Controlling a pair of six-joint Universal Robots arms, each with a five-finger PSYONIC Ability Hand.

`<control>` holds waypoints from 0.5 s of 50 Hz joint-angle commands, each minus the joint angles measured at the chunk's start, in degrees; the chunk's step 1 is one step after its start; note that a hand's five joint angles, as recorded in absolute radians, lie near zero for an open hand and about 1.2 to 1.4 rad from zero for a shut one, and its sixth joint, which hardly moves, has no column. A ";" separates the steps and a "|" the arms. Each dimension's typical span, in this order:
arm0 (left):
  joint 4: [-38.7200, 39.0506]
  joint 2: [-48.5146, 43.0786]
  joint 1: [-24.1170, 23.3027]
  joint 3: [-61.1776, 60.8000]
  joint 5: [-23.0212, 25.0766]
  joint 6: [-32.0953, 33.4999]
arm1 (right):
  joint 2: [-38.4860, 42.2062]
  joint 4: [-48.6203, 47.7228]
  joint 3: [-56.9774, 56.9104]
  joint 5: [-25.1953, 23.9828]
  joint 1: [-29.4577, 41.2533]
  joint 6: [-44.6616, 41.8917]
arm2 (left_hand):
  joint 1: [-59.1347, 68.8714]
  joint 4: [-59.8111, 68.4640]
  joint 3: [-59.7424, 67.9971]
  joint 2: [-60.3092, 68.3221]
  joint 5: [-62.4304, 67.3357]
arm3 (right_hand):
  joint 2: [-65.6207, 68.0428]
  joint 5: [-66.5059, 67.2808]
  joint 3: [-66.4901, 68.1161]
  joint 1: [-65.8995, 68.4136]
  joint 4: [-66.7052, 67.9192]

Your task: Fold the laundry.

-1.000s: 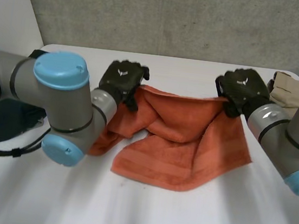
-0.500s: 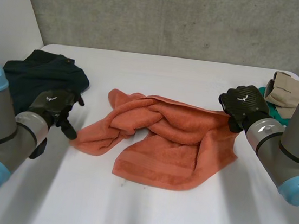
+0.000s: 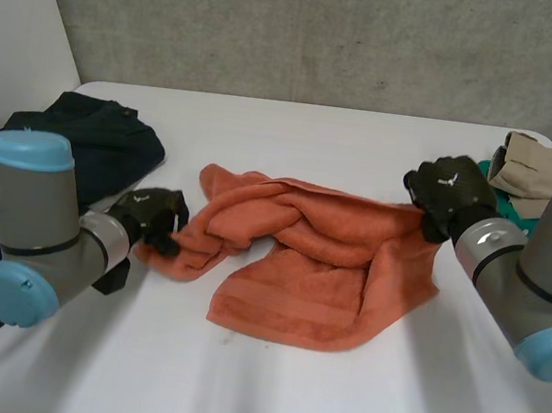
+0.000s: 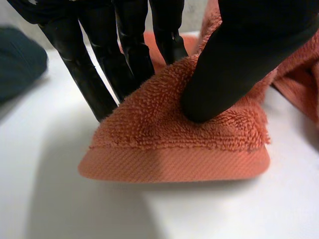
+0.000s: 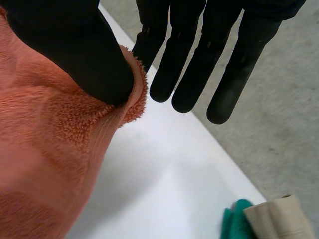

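An orange towel (image 3: 319, 262) lies crumpled in the middle of the white table (image 3: 264, 386). My left hand (image 3: 149, 213) is at its near left corner. In the left wrist view the thumb (image 4: 234, 64) presses the towel's hemmed corner (image 4: 174, 149) against the fingers (image 4: 89, 74) behind it. My right hand (image 3: 449, 193) holds the far right corner, lifted a little off the table. In the right wrist view its thumb (image 5: 75, 45) pinches the towel's edge (image 5: 55, 149) against one finger, and the other fingers (image 5: 234, 64) stay straight.
A dark garment (image 3: 93, 139) lies heaped at the back left, beside my left arm, and shows past the left hand (image 4: 20, 64). A folded beige cloth (image 3: 531, 162) on a teal one (image 3: 500, 189) sits at the back right corner, near the table's edge (image 5: 279, 219).
My left hand left the towel's far edge, swung out to the left, then came back in and closed on the near left corner. The right hand kept its corner.
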 commanded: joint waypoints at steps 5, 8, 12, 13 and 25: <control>-0.55 22.32 1.79 2.88 -6.24 1.06 | -12.46 9.51 -9.11 -1.49 -6.78 -1.10 | 13.82 11.50 12.05 11.58 14.19 | 12.39 12.16 11.73 15.18 11.18; -0.72 27.86 3.02 4.03 -5.89 2.02 | -15.53 16.35 -14.37 -4.21 -8.10 -2.07 | 13.82 11.50 12.05 11.58 14.19 | 12.39 12.16 11.73 15.18 11.18; -0.63 33.05 3.64 3.77 -2.56 5.53 | -17.82 23.04 -18.60 -5.80 -8.63 -2.95 | 13.82 11.50 12.05 11.58 14.19 | 12.39 12.16 11.73 15.18 11.18; -0.55 33.49 3.64 3.68 -1.94 6.41 | -18.18 24.19 -19.14 -5.89 -8.72 -3.12 | 13.82 11.50 12.05 11.58 14.19 | 12.39 12.16 11.73 15.18 11.18; 0.07 19.98 3.21 1.74 1.58 25.56 | -7.47 35.02 -19.23 -5.28 -8.81 -11.64 | 13.82 11.50 12.05 11.58 14.19 | 12.39 12.16 11.73 15.18 11.18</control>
